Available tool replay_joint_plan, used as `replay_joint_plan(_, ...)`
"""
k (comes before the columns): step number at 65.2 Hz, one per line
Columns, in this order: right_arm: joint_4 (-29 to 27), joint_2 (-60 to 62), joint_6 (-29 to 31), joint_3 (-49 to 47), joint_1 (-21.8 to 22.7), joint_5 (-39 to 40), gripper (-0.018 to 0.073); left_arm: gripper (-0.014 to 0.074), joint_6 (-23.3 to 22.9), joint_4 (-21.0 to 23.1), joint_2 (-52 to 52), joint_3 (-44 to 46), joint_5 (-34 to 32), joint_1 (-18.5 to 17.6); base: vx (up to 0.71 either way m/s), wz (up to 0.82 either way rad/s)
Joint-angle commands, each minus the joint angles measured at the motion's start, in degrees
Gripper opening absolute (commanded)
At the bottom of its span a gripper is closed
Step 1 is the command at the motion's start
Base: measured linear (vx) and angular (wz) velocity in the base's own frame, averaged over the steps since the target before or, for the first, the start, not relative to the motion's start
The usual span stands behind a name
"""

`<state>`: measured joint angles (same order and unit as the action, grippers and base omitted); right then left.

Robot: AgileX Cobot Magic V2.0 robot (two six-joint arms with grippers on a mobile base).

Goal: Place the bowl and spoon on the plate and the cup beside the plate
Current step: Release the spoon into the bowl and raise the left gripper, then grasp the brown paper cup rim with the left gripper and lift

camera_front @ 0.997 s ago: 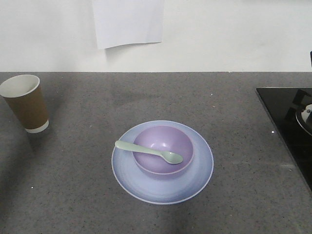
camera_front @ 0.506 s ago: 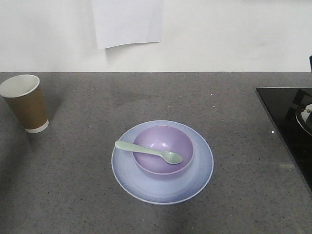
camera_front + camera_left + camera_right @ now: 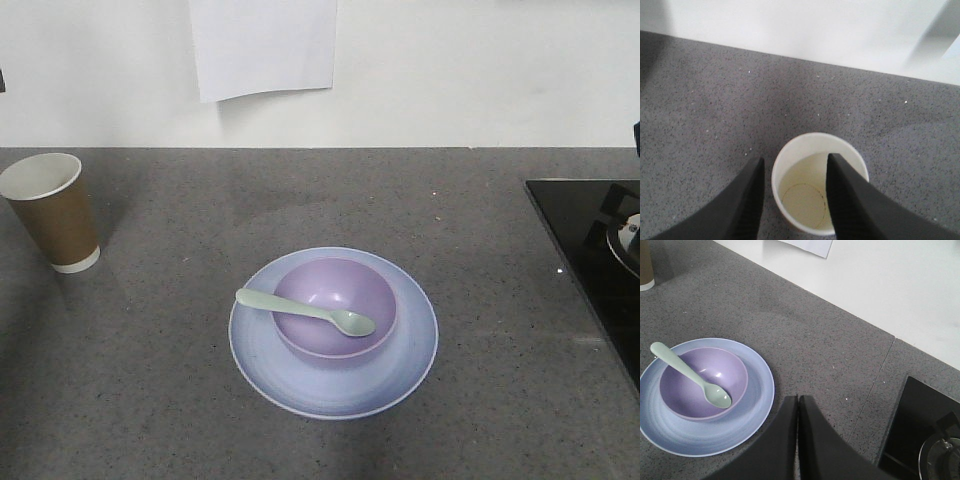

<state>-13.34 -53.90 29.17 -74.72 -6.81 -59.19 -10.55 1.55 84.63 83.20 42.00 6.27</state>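
One plate (image 3: 333, 385), one bowl (image 3: 335, 305) on it, one spoon (image 3: 305, 311) across bowl. One cup (image 3: 52, 212) far left. Left gripper (image 3: 792, 200) released above cup; right gripper (image 3: 798, 437) clenched, empty.

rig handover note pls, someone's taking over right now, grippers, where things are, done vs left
Left gripper: open, above the cup, one finger over its mouth, not gripping.
Right gripper: shut, empty, above the counter beside the plate.
Done: bowl sits on the plate, spoon rests across the bowl.
Left: cup stands upright at the far left, well apart from the plate; move it beside the plate.
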Motion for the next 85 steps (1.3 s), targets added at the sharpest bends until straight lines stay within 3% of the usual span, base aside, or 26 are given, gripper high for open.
replay_joint_plan(1, -0.94, 0.37, -0.04, -1.33, 0.4, 3.02, -0.0005, 0.0298, 0.2, 0.83, 0.73, 5.69, 0.45, 0.01, 0.0, 0.0)
replay_joint_plan(19, -0.94, 0.37, -0.04, -1.33, 0.4, 2.84, -0.0005, 0.0298, 0.25, 1.94, 7.94, 10.83, 7.63, 0.01, 0.0, 0.0)
replay_joint_plan(65, -0.94, 0.26, -0.04, -1.33, 0.4, 2.74, -0.0005, 0.0298, 0.76, 0.1, 13.15, 10.83, 6.57, 0.01, 0.0, 0.0)
replay_joint_plan(85, -0.94, 0.26, -0.04, -1.33, 0.4, 2.55, -0.0005, 0.0298, 0.81, -2.79, 13.77, 10.83, 5.72, 0.01, 0.0, 0.0)
